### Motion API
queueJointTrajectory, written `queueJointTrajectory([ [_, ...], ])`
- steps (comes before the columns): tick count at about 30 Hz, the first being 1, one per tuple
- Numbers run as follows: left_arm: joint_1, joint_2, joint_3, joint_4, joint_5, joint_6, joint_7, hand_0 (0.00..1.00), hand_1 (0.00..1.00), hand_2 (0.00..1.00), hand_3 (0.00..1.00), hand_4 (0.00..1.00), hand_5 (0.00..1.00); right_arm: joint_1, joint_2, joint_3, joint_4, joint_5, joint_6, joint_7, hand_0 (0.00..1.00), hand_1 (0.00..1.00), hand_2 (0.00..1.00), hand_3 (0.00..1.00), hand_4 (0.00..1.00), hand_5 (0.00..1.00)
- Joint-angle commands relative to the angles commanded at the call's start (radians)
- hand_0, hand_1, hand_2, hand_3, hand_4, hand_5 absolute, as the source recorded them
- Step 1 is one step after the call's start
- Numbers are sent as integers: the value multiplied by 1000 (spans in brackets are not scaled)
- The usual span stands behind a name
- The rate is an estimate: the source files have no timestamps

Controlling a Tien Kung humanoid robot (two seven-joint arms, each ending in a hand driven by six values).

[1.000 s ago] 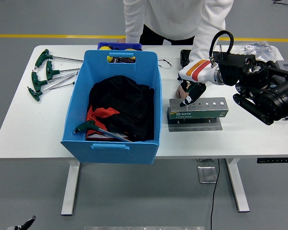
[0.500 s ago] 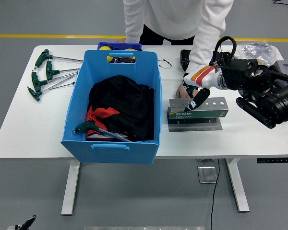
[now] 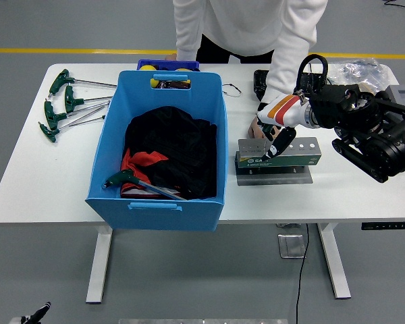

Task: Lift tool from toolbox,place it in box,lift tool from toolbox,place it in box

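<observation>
A grey metal tool holder [image 3: 293, 156] with a row of holes stands on the white table [image 3: 27, 182], right of the blue box [image 3: 219, 135]. My right hand [image 3: 275, 143] hangs over the holder's left end, fingers closing around the green handle of a T-handle key standing in it. A person's hand [image 3: 256, 127] rests just behind the holder's left end. Inside the box a green T-handle hex key [image 3: 129, 181] lies on black and red cloth [image 3: 175, 152]. My left arm is out of view except for the tip of its hand at the bottom left.
Several green T-handle keys [image 3: 64, 108] lie at the table's far left. A small blue tray [image 3: 167, 65] with yellow items sits behind the box. A black object [image 3: 260, 79] and a plastic bag [image 3: 361, 67] lie at the back right. The person stands at the far edge.
My right hand has shifted slightly right and lowered over the holder's top left. The person's hand has stayed behind the holder. The box and its contents have not moved.
</observation>
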Motion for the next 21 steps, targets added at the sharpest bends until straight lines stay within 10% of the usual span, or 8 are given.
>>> queueJointTrajectory([
  [14, -3, 1, 19, 0, -18, -1, -2, 812, 844, 807, 724, 745, 661, -7, 3, -16, -3, 30, -25, -9, 504, 208, 233, 275, 998, 680],
  [20, -1, 1, 11, 0, -8, 1, 1, 812, 843, 805, 723, 745, 662, -11, 6, -17, 0, 48, -37, 13, 389, 143, 190, 213, 988, 685],
  [21, -1, 1, 10, 0, -7, 1, 2, 811, 844, 806, 722, 746, 665, -12, 7, -19, 2, 54, -46, 18, 242, 88, 151, 148, 940, 696],
])
